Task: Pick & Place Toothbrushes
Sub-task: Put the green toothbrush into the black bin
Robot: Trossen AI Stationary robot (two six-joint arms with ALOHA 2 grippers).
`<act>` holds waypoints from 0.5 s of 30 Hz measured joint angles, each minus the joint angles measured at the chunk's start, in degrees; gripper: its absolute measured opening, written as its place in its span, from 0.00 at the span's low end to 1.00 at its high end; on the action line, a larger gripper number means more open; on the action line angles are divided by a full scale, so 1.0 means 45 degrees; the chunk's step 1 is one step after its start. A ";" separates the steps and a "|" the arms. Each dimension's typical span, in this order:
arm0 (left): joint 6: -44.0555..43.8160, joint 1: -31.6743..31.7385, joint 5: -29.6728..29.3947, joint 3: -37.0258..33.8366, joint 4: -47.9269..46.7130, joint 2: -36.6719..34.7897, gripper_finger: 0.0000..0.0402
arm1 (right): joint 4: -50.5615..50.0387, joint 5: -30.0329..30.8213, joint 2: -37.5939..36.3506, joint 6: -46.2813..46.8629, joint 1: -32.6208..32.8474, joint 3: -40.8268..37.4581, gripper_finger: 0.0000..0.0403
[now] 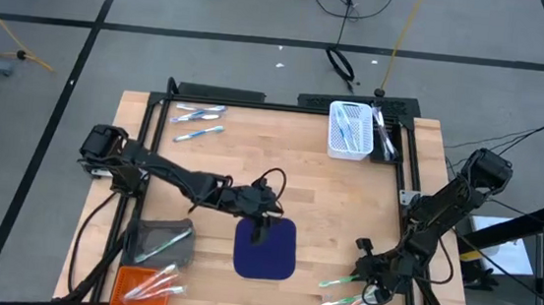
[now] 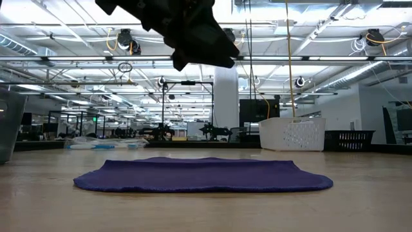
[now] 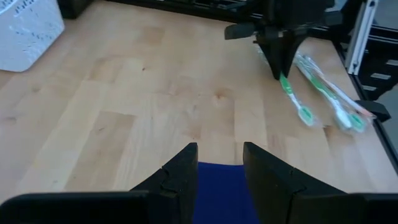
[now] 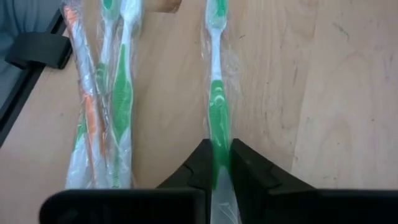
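A green-and-white toothbrush (image 4: pixel 215 81) in a clear wrapper lies on the wood near the table's near right corner, and my right gripper (image 4: pixel 219 158) is shut on it. The same gripper (image 1: pixel 365 279) shows in the high view. Several more wrapped toothbrushes (image 4: pixel 106 93), green and orange, lie beside it. My left gripper (image 3: pixel 219 168) hangs open above the far edge of the navy mat (image 1: pixel 266 248), with nothing between its fingers. The mat lies flat at the table's middle. My right gripper pinches the green handle (image 4: pixel 218 134) of the toothbrush near its free end, between its two fingers. The fingers slant down from the table's far right and lie roughly along the brush. The brush head (image 4: pixel 216 12) and neck rest on the wood, pointing away from the gripper.
A white basket (image 1: pixel 349 130) with toothbrushes stands at the far right. Blue-and-white toothbrushes (image 1: pixel 199 118) lie at the far left. A grey tray (image 1: pixel 160 242) and an orange tray (image 1: pixel 147 287) sit at the near left. Bare wood lies between mat and basket.
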 joint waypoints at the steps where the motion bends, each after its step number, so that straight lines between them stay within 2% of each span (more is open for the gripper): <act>1: 0.0000 -0.0022 0.0003 0.0000 0.0001 0.0000 0.32 | -0.0005 0.0000 -0.0028 0.0041 -0.0003 0.0000 0.07; 7: -0.0010 -0.0060 -0.0010 0.0000 0.0173 0.0000 0.32 | -0.0166 0.0380 -0.0842 -0.0270 0.0004 -0.0057 0.07; 9: -0.0010 -0.0060 -0.0005 0.0000 0.0274 0.0000 0.32 | -0.0267 0.0945 -0.1329 -0.0626 0.0011 -0.0068 0.01; 15: 0.0068 -0.0060 -0.0005 0.0000 0.0791 0.0000 0.32 | -0.0489 0.3143 -0.2657 -0.1676 -0.0019 -0.0068 0.01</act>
